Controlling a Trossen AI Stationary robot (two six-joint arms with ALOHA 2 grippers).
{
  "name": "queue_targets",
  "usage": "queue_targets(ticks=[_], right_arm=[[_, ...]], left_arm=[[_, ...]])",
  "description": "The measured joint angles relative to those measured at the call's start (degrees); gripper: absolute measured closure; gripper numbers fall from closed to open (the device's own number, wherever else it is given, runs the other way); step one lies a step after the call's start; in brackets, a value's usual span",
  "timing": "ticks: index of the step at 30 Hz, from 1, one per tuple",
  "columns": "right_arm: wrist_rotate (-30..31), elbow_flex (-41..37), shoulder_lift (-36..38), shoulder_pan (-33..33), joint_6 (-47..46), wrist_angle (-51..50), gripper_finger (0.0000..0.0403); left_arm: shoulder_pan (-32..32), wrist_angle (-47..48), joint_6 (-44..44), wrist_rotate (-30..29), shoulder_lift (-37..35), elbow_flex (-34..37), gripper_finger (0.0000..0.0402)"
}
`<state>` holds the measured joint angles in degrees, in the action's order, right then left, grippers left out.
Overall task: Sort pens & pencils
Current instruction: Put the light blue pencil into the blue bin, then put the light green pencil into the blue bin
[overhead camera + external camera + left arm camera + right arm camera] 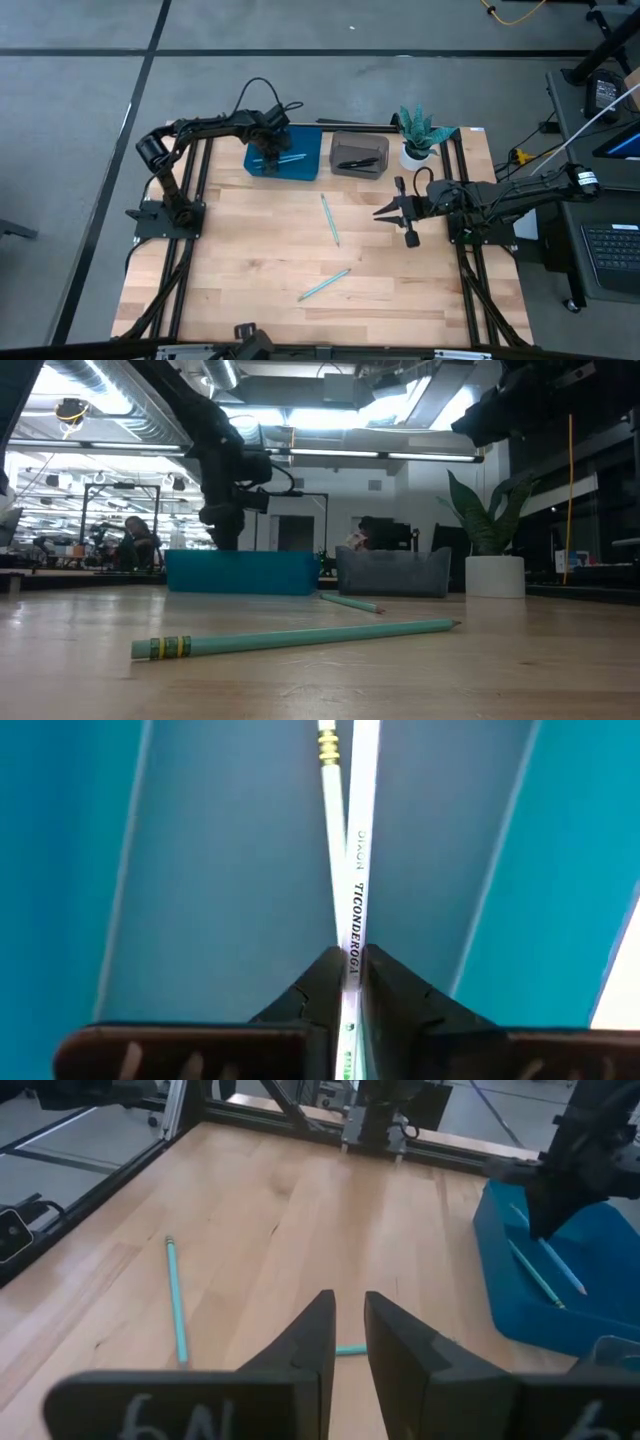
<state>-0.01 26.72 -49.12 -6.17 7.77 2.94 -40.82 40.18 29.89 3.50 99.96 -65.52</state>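
My left gripper (349, 960) reaches steeply down into the blue tray (285, 155) at the table's far side, shut on a light-blue pencil (358, 870). This pencil crosses a second pencil (328, 810) lying on the tray floor. Two more pencils lie flat on the wood, one mid-table (330, 219) and one nearer the front (323, 284). Black pens (357, 162) lie in the grey tray (359, 155) beside the blue one. My right gripper (348, 1305) hovers open above the table's right side, with nothing between its fingers. My left gripper pinches the pencil's printed shaft (352, 945) between its two fingertips. The fingers come steeply from above and lie across the pencil. The pencil runs on ahead of them, low in the blue tray and over the other pencil; whether it rests on the floor I cannot tell.
A potted plant (418, 135) in a white pot stands at the far right corner beside the grey tray. Black frame rails run along the table's left and right edges. Bare wood lies around the two loose pencils.
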Motion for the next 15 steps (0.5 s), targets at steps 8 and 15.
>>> queue_targets(ticks=[8, 15], right_arm=[[0.0, 0.0, 0.0, 0.0, -0.02, -0.18, 0.0343], [0.0, 0.0, 0.0, 0.0, -0.02, -0.2, 0.0343]], left_arm=[[-0.02, -0.08, -1.32, -0.11, 0.0, 0.0, 0.0343], [-0.37, 0.35, -2.62, -0.03, -1.12, 0.02, 0.0349]])
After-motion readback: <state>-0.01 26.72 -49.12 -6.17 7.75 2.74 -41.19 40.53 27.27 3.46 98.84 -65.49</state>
